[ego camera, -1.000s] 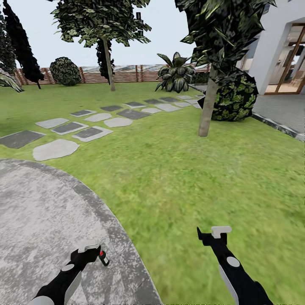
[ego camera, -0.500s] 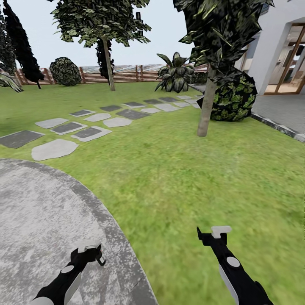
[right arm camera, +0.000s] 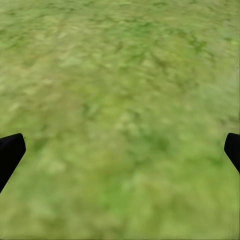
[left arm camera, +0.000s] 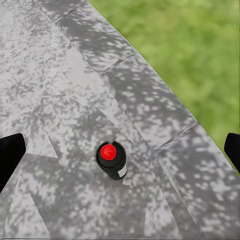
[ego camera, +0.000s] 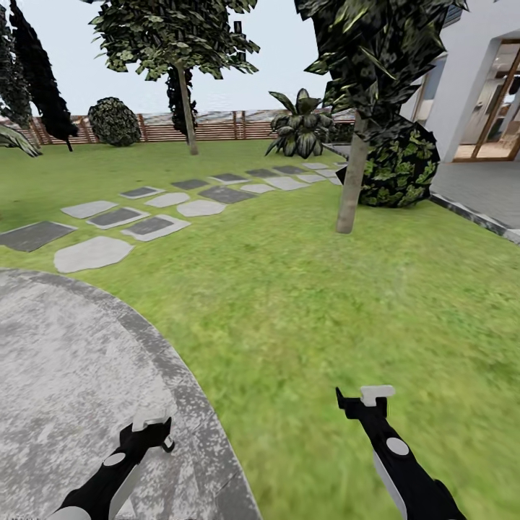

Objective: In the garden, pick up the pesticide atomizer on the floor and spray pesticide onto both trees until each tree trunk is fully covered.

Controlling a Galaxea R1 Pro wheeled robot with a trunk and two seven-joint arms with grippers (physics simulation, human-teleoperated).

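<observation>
— At lower centre of our left wrist view, the pesticide atomizer (left arm camera: 111, 160) stands on the floor (left arm camera: 60, 90), between our spread left gripper (left arm camera: 120, 150) fingers.
— Yes, nothing grasped yet; next we descend and close. Our right gripper (right arm camera: 120, 150) is open over the grass (right arm camera: 120, 75).

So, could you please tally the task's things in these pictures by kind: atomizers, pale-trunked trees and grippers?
Pesticide atomizer: 1
Pale-trunked trees: 2 (far tree, near tree)
Grippers: 2 (left gripper, right gripper)
Total: 5
</observation>
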